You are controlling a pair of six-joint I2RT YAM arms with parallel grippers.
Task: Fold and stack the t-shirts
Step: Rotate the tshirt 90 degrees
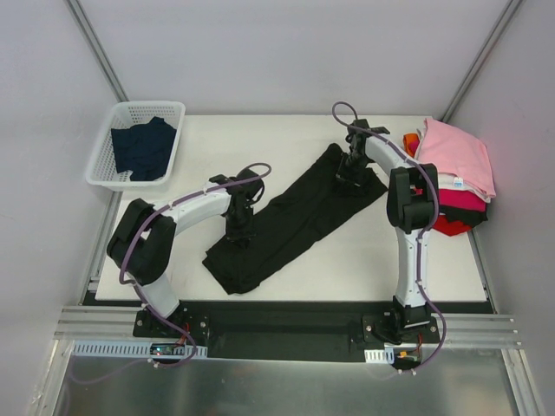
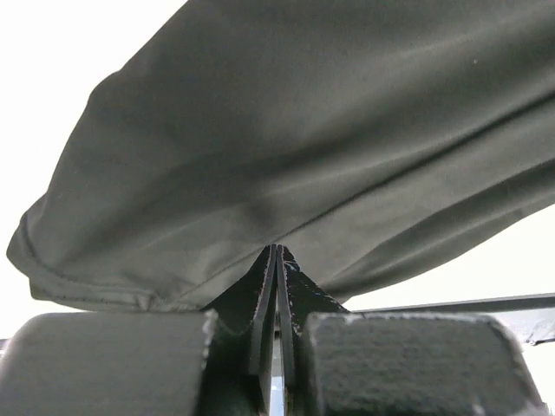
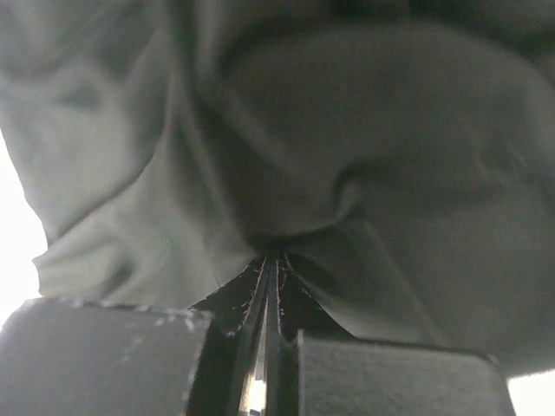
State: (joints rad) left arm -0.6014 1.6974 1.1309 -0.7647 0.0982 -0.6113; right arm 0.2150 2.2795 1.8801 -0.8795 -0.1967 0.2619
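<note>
While bare worktop (image 1: 373,251) lies open on both sides of it, the black t-shirt (image 1: 295,217) stretches diagonally across the middle; the left pincer (image 1: 239,232) and right pincer (image 1: 350,180), each pressed together, pinch its cloth near opposite ends.

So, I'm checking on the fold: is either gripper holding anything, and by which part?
Both pinch the black t-shirt: the left gripper at its left edge toward the near end, the right gripper near its far end.
</note>
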